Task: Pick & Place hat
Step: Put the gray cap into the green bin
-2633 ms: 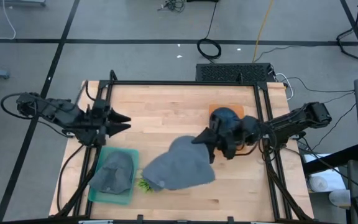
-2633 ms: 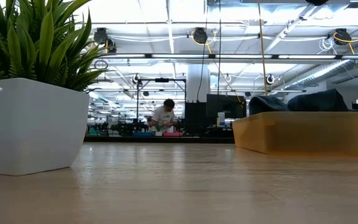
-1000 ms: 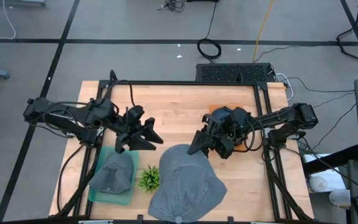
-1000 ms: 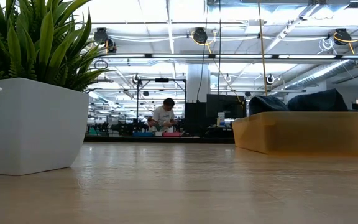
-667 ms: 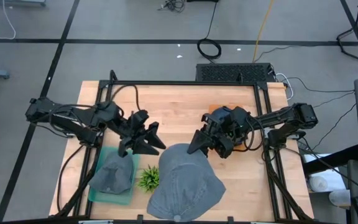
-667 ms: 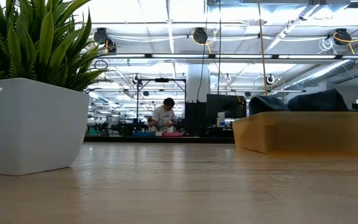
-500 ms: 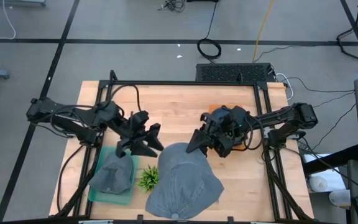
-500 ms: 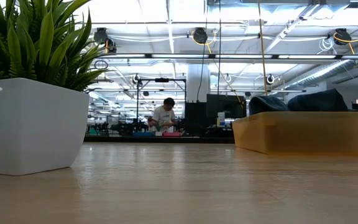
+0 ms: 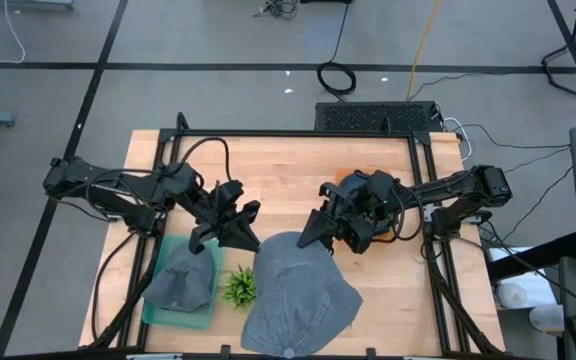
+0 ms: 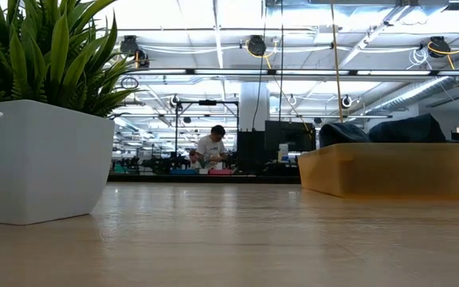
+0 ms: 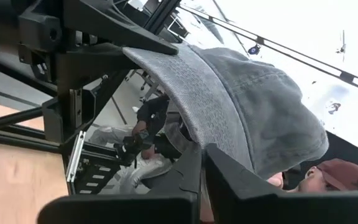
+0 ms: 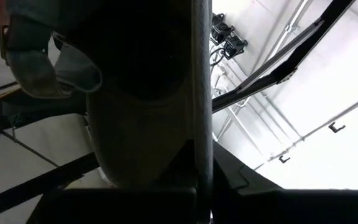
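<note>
Looked down on the same wooden table [image 9: 288, 165] and saw little disturbed across it over the last second or so. Found the big grey hat [image 9: 298, 300] hanging over the table's front middle, much as a second earlier, pinched at its rear edge by the right jaws, clamped hard on the cloth throughout. Checked the right wrist view and saw the fabric [image 12: 135, 93] draped close around those dark fingers [image 12: 201, 93], which confirmed the grip. Noted the real change on the left arm [image 9: 158, 190]: reached further in from the table's left side, brought its jaws right up beside the hat's left brim, then snapped them from about half open to fully closed. Saw in the left wrist view the two fingers [image 11: 229, 180] pressed together with the hat's crown [image 11: 247, 106] bulging just beyond them; could not tell whether any brim was actually caught between them or merely missed, since the pinch point lay hidden. Judged this as an attempted two-handed hold or a handover, probably ahead of carrying the hat across to the green tray [image 9: 161, 312], already occupied by a smaller grey hat [image 9: 183, 280]. Left untouched the orange tray [image 9: 346, 178] behind the right arm, and the small green plant [image 9: 238, 287] between green tray and hanging hat.
</note>
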{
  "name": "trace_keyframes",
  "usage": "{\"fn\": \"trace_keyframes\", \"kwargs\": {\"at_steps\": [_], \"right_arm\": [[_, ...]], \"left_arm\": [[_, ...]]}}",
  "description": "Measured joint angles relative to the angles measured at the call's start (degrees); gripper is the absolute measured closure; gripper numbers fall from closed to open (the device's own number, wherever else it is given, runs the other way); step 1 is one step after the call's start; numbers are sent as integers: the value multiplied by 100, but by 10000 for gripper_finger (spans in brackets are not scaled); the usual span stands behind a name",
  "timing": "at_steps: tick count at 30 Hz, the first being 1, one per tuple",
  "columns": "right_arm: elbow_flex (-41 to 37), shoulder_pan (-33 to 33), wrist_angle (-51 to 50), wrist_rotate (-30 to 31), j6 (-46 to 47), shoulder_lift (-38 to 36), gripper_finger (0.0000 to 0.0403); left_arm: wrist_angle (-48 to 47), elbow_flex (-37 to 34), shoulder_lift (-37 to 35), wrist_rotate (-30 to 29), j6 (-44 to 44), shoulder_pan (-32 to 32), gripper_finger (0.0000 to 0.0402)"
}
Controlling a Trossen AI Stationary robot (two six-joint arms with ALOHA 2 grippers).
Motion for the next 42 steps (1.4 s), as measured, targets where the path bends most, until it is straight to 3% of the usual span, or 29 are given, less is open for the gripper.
{"fn": "trace_keyframes", "kwargs": {"at_steps": [11,15,24,28,31,34,38,42], "right_arm": [[0,-17,-181,52,252,0,399],[0,-17,-263,363,399,0,398],[-11,-48,-629,986,2004,-6,316],[-24,-50,-1063,1720,2069,11,287],[-24,-66,-1266,1865,1846,9,275],[-130,-90,-1333,1838,1261,9,297],[-365,-101,-801,1843,974,11,387],[-498,-107,-477,2011,804,4,398]], "left_arm": [[-233,0,-9,200,505,44,398],[-234,0,-19,207,565,44,399],[-308,12,-607,245,982,256,401],[-459,20,-907,215,1131,278,401],[-635,15,-1005,111,1212,277,401],[-904,16,-1082,-14,1239,261,401],[-1188,13,-1060,-106,1225,262,401],[-1223,11,-1076,-122,1203,266,401]]}}
